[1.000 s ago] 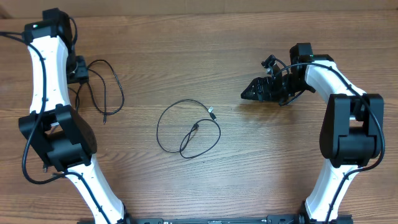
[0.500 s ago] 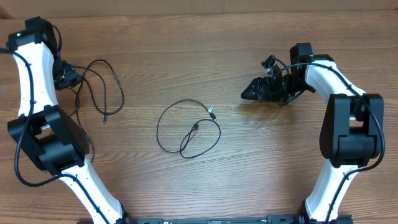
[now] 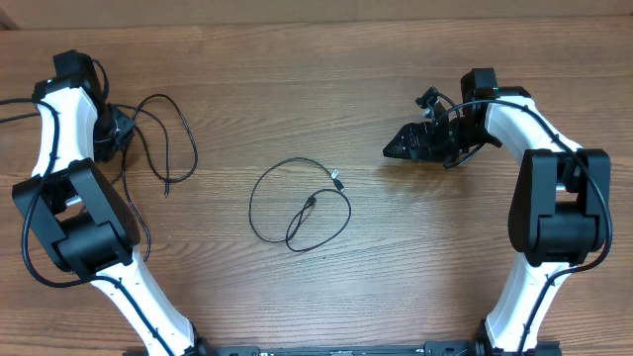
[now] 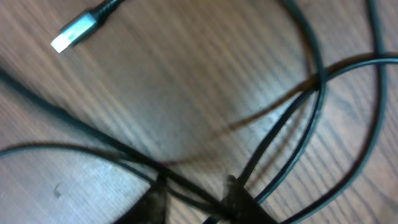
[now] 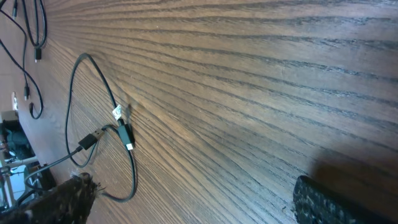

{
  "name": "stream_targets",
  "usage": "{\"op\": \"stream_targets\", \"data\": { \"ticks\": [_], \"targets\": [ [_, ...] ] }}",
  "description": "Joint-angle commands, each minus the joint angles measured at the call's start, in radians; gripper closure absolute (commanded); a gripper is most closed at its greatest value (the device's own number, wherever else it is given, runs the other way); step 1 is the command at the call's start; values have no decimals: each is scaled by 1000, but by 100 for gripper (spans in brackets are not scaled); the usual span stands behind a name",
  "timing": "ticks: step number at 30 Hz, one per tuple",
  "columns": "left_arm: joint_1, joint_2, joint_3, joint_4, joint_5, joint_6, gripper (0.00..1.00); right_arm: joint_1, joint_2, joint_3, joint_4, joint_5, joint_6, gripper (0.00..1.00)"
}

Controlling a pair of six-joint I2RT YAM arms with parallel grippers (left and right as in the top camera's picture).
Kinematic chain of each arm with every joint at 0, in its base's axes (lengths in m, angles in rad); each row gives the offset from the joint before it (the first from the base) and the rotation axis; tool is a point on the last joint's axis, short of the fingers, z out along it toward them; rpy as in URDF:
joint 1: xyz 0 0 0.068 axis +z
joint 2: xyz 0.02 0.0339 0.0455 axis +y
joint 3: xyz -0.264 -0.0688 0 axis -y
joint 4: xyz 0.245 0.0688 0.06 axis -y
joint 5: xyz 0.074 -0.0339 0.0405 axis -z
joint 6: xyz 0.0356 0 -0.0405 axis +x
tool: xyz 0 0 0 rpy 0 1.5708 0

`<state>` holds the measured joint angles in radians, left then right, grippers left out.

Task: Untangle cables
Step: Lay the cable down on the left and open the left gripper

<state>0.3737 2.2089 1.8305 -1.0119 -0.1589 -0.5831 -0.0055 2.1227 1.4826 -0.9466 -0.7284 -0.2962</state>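
The left claw (image 3: pixel 117 132) is positioned at the upper left of the overhead frame, against the tangled cable (image 3: pixel 166 148) lying there. In the left wrist view its fingertips (image 4: pixel 239 199) are seen partly closed, with black strands crossing between them. Whether the strands are actually pinched cannot be told. A silver-tipped plug (image 4: pixel 73 34) is noted on the table (image 4: pixel 186 81) at the upper left of that view. The right claw (image 3: pixel 392 150) is found wide open and empty at the upper right. A second cable (image 3: pixel 310 204) is laid in loose loops at frame centre, well apart from both claws.
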Motion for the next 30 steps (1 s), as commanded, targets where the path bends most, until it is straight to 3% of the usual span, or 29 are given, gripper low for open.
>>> {"op": "stream_targets", "data": {
  "ticks": [1,2,8,13,17,21,24,27,30],
  "targets": [
    [0,5,-12,40,24,-7,88,5,13,-3,0,-5,-11,0],
    [0,5,-12,58,20,-6,96,5,13,-3,0,-5,-11,0],
    [8,5,-7,209,-6,142,96,5,13,-3,0,-5,-11,0],
    [11,5,58,245,5,212,96,5,13,-4,2,-5,-11,0],
    [12,5,130,239,59,278,86,5,13,-3,8,-5,-11,0],
    [11,5,179,197,118,311,44,5,13,-3,11,-6,-11,0],
    [11,5,182,108,153,312,20,5,13,-3,12,-5,-11,0],
    [11,6,175,-16,153,312,10,5,13,-3,12,-5,-11,0],
    [11,6,161,-121,152,344,6,5,13,-3,12,-5,-11,0]
  ]
}}
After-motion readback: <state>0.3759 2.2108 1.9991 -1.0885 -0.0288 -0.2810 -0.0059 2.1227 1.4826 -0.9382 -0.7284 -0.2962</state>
